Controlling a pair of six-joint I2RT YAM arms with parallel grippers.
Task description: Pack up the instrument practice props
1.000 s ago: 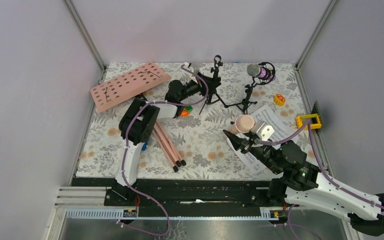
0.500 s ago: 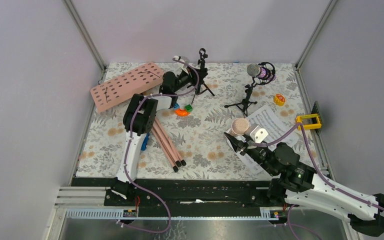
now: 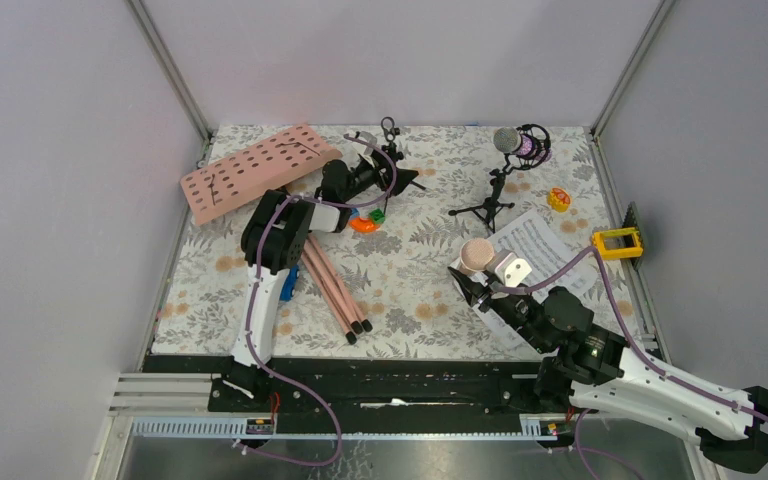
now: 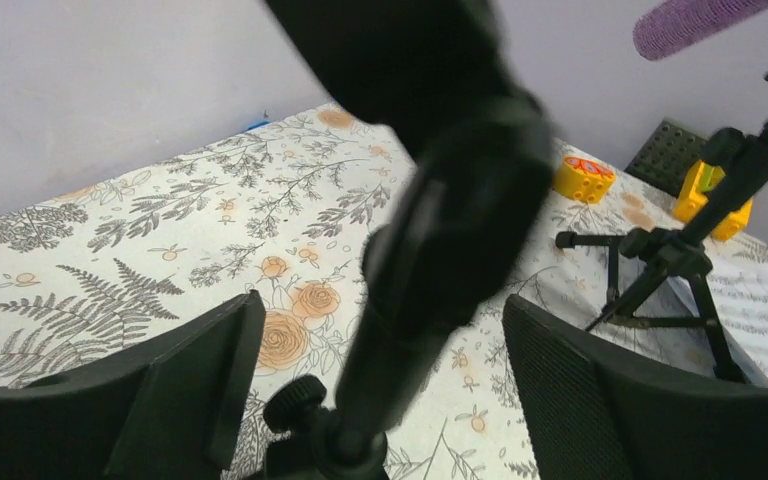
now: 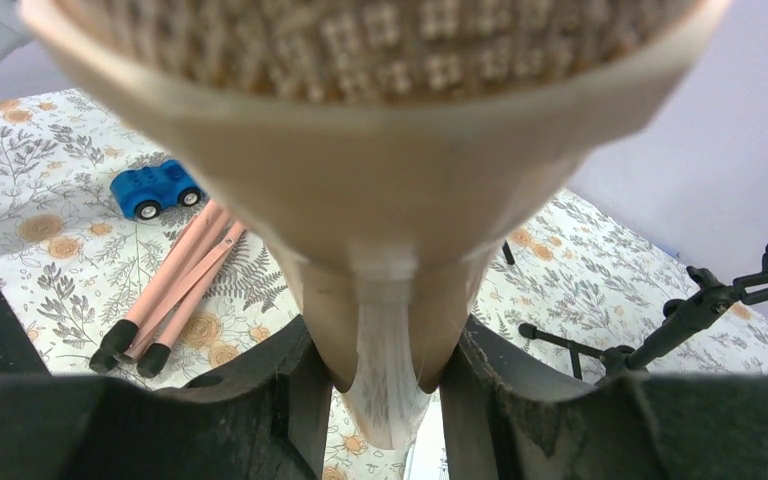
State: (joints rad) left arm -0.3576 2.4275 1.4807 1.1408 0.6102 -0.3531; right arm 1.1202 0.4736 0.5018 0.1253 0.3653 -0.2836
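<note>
Pink microphone (image 3: 477, 252) is held at about 4 o'clock above the surface (image 3: 410, 300), head up, its handle clamped in the right pincer (image 3: 484, 284). The wrist view shows both black fingers (image 5: 295, 400) pressed against the handle. The right arm reaches in high from the near right corner, angled toward the middle.

At 7 o'clock the pink tripod legs (image 3: 332, 290) lie folded flat, black feet toward the near edge. The blue toy car (image 5: 155, 188) is just beside them. White sheet-music pages (image 3: 540, 238) lie at 3 o'clock, partly under the right arm.

The left arm stretches from the near left toward 12 o'clock. The left pincer (image 3: 368, 176) stands wide around a tilted black stand (image 4: 440, 240); whether it presses the stand I cannot tell. Orange and green blocks (image 3: 366, 221) lie just beneath it.

The salmon-pink rack (image 3: 255, 172) lies flat at 10 o'clock. The purple glitter microphone (image 3: 512, 141) stands on a small black tripod (image 3: 488, 207) at 1 o'clock. The surface is a floral cloth between plain pale walls.
</note>
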